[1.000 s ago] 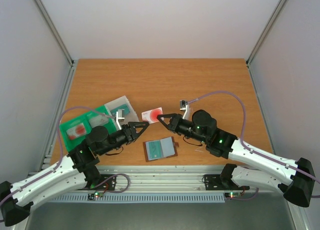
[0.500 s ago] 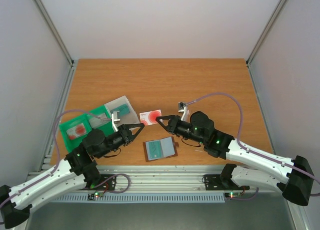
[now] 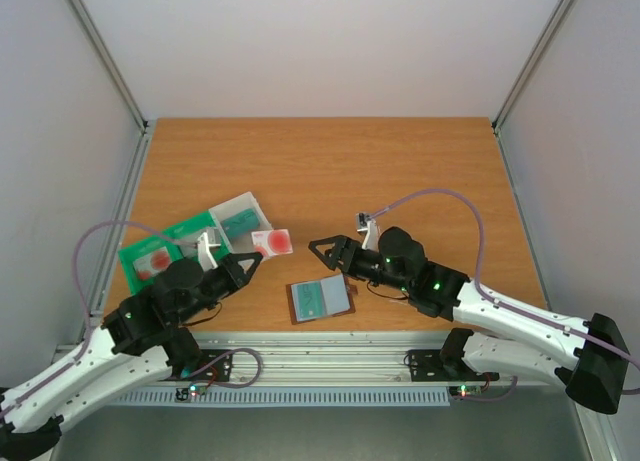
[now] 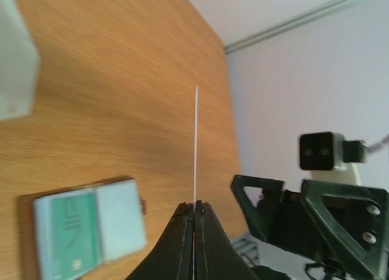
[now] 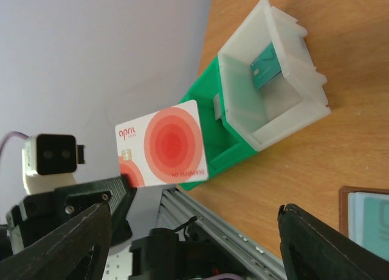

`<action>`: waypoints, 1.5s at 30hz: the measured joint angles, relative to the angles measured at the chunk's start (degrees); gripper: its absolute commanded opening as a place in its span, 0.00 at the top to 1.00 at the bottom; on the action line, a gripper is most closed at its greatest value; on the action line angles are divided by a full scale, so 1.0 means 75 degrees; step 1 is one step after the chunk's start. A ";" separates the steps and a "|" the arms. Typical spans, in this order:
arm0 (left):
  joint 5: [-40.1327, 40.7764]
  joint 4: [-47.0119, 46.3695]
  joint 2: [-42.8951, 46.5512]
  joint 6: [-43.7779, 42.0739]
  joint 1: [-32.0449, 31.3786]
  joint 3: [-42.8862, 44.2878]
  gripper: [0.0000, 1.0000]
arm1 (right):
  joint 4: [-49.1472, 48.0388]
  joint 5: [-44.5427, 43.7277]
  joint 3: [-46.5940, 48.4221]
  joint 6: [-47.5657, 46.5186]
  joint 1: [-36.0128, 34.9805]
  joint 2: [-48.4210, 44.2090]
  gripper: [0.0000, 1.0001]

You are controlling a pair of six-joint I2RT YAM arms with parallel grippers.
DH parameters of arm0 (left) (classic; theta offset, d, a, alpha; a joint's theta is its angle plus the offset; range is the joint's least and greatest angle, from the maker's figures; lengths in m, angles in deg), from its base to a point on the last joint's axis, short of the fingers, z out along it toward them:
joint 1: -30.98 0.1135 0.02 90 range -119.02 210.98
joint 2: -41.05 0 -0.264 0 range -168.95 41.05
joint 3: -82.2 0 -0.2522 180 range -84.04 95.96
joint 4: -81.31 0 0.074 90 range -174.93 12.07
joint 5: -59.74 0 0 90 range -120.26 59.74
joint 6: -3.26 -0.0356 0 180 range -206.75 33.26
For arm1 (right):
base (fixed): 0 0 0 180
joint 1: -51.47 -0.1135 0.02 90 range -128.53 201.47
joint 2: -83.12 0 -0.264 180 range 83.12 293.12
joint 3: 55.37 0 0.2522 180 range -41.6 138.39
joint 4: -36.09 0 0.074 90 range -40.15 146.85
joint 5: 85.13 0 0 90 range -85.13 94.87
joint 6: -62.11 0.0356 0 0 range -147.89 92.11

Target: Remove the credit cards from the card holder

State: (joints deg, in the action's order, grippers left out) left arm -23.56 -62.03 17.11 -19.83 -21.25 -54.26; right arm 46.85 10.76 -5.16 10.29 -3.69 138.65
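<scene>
as the left wrist view sees the credit card [image 4: 196, 146] edge-on, its face is hidden; card holder [image 5: 364, 216] cut off at 4 o'clock in right wrist view. left gripper [image 3: 256, 255] pinches card's corner, long axis 9-to-3, 10 o'clock of holder. right gripper [image 3: 318, 255] wide, empty.

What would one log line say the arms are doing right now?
left gripper: shut on card, midair | right gripper: open, empty | holder: open on table
</scene>
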 measured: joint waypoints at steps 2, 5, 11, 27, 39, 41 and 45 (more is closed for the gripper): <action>0.0318 0.0775 0.0000 -0.0227 0.0003 0.0408 1.00 | 0.0125 0.0029 0.0000 -0.0140 0.0000 -0.0044 0.12; 0.0819 0.1690 0.0000 -0.0583 0.0038 0.0927 0.99 | 0.0233 0.0055 -0.0003 -0.0277 0.0003 -0.0117 0.07; 0.1693 0.3334 -0.0125 -0.1122 0.0245 0.1784 1.00 | 0.0428 0.0192 -0.0003 -0.0481 0.0003 -0.0137 0.07; 0.0370 0.4590 -0.2098 -0.2530 0.3366 0.2535 1.00 | 0.1212 0.0251 0.0003 -0.0912 0.0003 -0.0274 0.05; -0.1894 0.5205 -0.2145 -0.3896 0.7644 0.2559 1.00 | 0.1647 0.0274 0.0006 -0.1177 0.0003 -0.0382 0.04; -0.1967 0.5298 -0.2206 -0.4074 0.8064 0.2570 1.00 | 0.1789 0.0265 0.0006 -0.1282 0.0012 -0.0452 0.04; -0.1789 0.5356 -0.2104 -0.4255 0.8448 0.2573 1.00 | 0.2072 0.0239 0.0114 -0.1463 0.0067 -0.0592 0.04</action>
State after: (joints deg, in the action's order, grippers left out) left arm -36.98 -21.86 1.33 -51.74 42.11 -34.96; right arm 62.39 12.55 -4.31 -0.69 -3.18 134.21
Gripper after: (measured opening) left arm 0.007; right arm 0.963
